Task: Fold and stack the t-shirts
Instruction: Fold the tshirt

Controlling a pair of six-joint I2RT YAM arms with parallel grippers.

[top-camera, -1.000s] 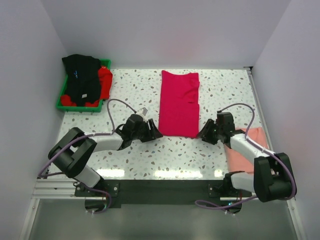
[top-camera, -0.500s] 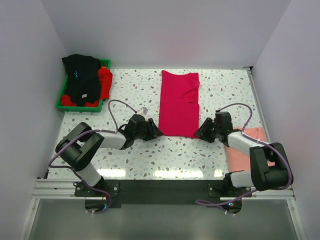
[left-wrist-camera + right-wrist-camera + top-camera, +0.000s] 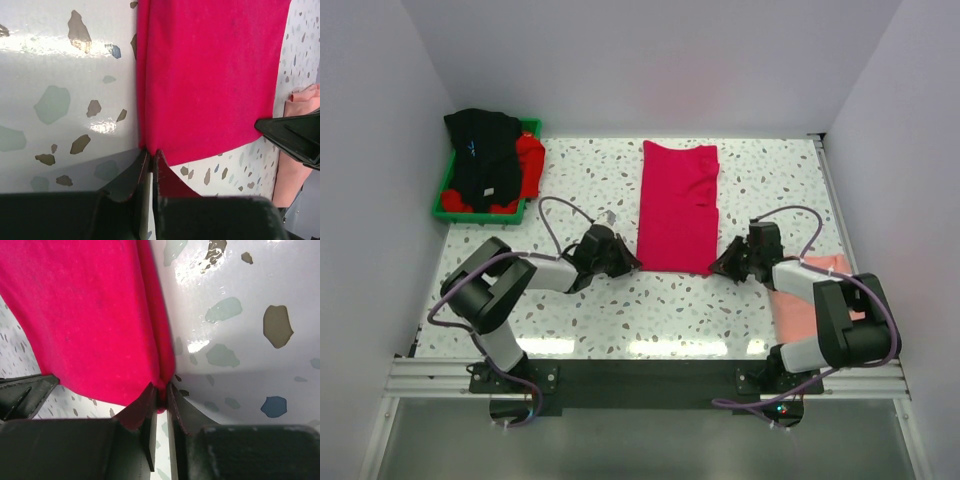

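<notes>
Fold underway | left claw (image 3: 151, 153), right claw (image 3: 162, 388) clamped on hem corners of crimson-pink soft t-shirt (image 3: 678, 205) | next, likely: lift toward collar

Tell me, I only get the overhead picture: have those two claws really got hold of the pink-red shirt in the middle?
Observer: Yes for the left one. The left wrist view shows the left gripper with its jaws closed on the near left corner of the crimson shirt.
Operator: And the other claw?
Observer: The right wrist view shows the right gripper pinching the near right corner the same way.
Operator: Is it a single layer they hold?
Observer: I cannot count layers, but close up each side edge looks like a rounded fold rather than a flat hem.
</notes>
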